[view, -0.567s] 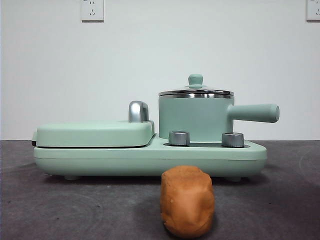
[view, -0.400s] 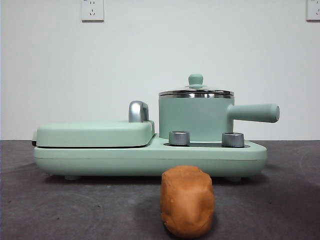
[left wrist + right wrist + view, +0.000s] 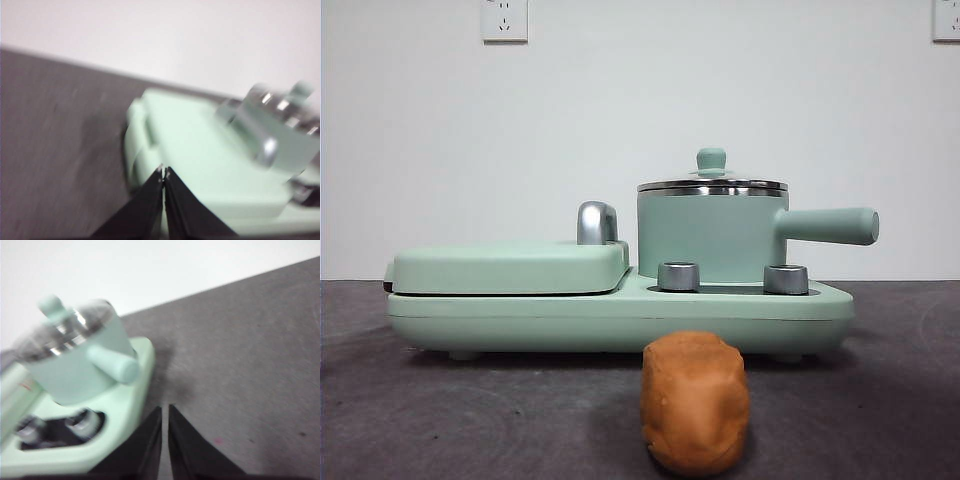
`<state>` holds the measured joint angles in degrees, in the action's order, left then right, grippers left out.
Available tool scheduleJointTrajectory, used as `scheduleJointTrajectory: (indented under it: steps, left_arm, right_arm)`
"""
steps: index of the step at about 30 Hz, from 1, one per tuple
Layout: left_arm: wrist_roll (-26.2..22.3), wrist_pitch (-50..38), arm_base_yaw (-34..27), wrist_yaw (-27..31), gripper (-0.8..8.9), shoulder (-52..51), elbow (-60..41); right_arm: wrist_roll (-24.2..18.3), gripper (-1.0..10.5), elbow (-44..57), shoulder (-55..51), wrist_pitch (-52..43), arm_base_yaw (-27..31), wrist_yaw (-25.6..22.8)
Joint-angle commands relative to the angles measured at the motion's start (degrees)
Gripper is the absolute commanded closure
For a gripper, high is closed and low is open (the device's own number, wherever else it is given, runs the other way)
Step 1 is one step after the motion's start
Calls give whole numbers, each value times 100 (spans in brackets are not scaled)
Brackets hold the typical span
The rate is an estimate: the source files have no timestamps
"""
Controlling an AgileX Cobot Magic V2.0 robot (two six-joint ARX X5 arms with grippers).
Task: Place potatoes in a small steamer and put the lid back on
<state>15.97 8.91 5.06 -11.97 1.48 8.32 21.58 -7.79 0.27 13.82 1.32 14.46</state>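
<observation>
Front view sharp, evenly lit; soft shadow under the mint-green cooker base [image 3: 620, 318]. Both wrist views motion-blurred; glare on the smeared steel-rimmed glass lid [image 3: 65, 330].

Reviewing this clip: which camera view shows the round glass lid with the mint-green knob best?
The front view: the round glass lid with the mint-green knob appears sharp and side-on, seated on the small mint-green steamer pot. The right wrist view shows it from above but motion-blurred. The left wrist view catches only a blurred corner of it.

The dark grey, faintly scuffed table [image 3: 440, 420] carries a mint-green cooker base [image 3: 620, 315] (seemingly on small feet) and, at six o'clock from it, an orange-brown rough-skinned potato [image 3: 695, 402].
</observation>
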Motion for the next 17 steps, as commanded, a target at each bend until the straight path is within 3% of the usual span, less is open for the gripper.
scheduleJointTrajectory:
  steps: [1, 11, 17]
  left_arm:
    - [46, 17, 81, -85, 807, 247, 367]
    - [-160, 811, 356, -1067, 807, 1821, 2022]
    - [-328, 863, 487, -1947, 807, 2798, 2914]
  right_arm:
    - [339, 928, -422, 81, 153, -7, 229]
    - [302, 928, -2284, 1021, 1250, -7, 986]
    - [120, 927, -3082, 1666, 1711, -7, 1974]
